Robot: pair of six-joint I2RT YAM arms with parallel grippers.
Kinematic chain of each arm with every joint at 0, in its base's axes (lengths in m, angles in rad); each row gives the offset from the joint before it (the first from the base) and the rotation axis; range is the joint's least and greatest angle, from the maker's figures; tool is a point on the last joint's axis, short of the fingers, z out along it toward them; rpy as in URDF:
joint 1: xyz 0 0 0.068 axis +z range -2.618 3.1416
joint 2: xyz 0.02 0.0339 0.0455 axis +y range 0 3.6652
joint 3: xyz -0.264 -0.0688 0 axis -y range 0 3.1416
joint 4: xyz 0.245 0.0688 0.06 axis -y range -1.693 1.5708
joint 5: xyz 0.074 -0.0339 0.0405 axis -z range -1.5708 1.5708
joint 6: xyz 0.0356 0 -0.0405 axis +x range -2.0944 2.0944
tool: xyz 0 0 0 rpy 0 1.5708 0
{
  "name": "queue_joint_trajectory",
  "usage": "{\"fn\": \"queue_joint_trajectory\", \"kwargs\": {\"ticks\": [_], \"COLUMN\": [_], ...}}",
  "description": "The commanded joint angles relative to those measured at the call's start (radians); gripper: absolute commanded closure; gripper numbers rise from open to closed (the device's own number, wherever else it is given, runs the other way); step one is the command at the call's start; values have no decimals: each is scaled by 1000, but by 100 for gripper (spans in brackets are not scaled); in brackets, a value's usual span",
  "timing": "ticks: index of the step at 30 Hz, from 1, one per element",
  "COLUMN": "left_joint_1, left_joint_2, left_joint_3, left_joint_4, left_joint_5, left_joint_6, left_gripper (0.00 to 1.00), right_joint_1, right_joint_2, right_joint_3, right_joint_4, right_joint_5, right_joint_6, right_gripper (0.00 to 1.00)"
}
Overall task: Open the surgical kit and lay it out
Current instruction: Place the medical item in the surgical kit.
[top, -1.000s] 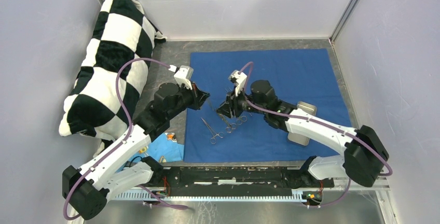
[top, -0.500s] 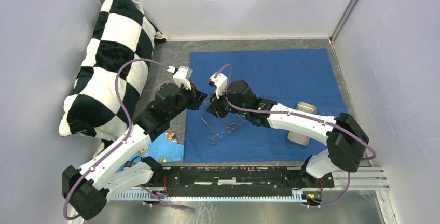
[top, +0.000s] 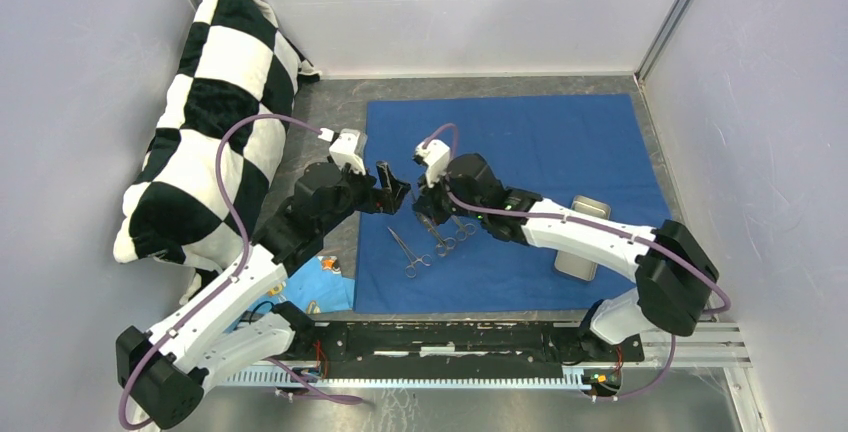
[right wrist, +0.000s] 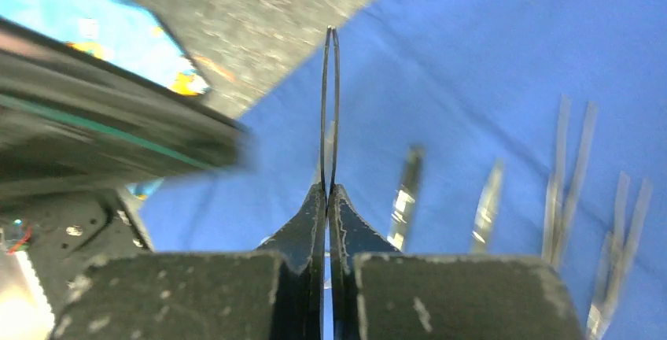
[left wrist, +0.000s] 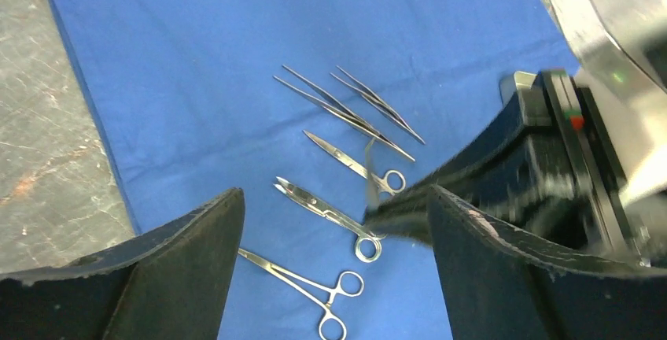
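L arm [top: 235, 287], R arm [top: 590, 232]: white links, blk joints, purple cables [top: 225, 167]; left gripper [left wrist: 334, 194] blk, scuffed.

Overhead looks down; wrists (close) share cloth [top: 560, 142].

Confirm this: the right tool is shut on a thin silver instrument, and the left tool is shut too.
Wrong on the left tool: the left wrist view shows it spread wide, so it is open. The right tool is shut on the thin silver instrument, as you said.
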Motion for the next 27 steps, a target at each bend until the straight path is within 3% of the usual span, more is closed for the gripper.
{"fn": "queue_joint_trajectory", "kwargs": {"ticks": [1,6,9,14,27], "left_joint_1": [6,6,6,6,6], "left_joint_2": [-58,-74,-74,-73,-62], "left_joint_3": [28,25,23,21,20], "left_joint_4": [15,19,21,23,28], "left_joint_5": [-57,-65,-58,-53,-40], "left_joint_6": [40,46,46,50,54], "left_gripper": [5,3,3,3,3], "right_joint_1": [-148,-369,-426,-440,-443], "right_joint_2": [-83,-27,67,194,320], "right_joint_3": [-63,-33,48,142,230], "right_joint_4": [-120,-373,-508,-584,-611], "right_joint_5": [25,22,61,160,199], "right_joint_6": [-44,-187,-284,-333,-342], "right_gripper": [100,100,100,100,98]}}
